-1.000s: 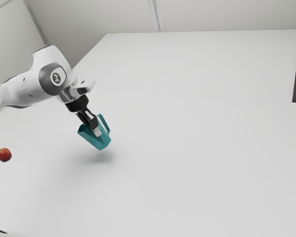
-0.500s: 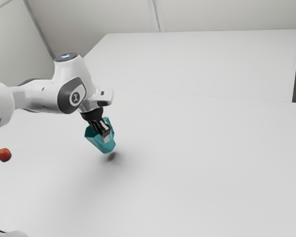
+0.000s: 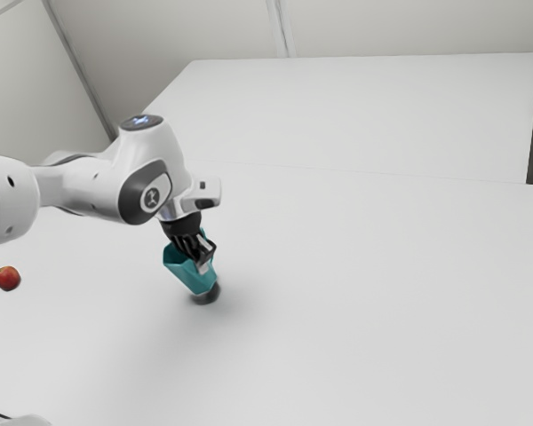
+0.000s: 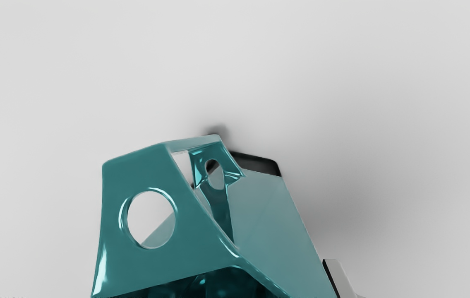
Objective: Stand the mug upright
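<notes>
From where I'm standing, the arm [image 3: 84,188] is reaching in from the exterior view's left, and its fingers [image 3: 204,265] are holding the teal mug [image 3: 190,277] between them. The mug is leaning well off upright over the table [image 3: 382,311], its mouth tipping up toward the exterior view's left, its base slanting down toward the right. A dark shadow [image 3: 207,298] is lying right under that base; I can't tell whether the lowest edge is touching. A red apple [image 3: 7,278] is sitting well apart, nearer the exterior view's left edge.
</notes>
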`<control>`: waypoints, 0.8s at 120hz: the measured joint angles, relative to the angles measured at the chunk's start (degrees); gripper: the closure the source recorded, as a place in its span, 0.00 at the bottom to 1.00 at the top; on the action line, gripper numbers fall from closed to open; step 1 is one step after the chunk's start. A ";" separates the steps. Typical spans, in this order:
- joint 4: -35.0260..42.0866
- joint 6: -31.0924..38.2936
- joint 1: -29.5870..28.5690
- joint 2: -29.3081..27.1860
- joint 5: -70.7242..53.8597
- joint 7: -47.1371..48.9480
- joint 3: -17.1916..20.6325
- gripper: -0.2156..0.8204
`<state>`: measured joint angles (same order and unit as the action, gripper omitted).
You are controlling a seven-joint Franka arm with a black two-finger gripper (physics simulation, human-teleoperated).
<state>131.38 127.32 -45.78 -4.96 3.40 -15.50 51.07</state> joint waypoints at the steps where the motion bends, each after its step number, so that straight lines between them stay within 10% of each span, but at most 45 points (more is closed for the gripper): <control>1: 0.04 0.09 0.00 0.03 -0.03 0.13 0.01 0.96; 68: 1.10 2.37 0.11 3.61 -2.06 5.71 0.43 0.95; 96: 1.67 2.94 0.44 2.91 -1.41 6.08 0.52 0.52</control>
<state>133.04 130.26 -45.34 -2.04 1.99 -9.42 51.59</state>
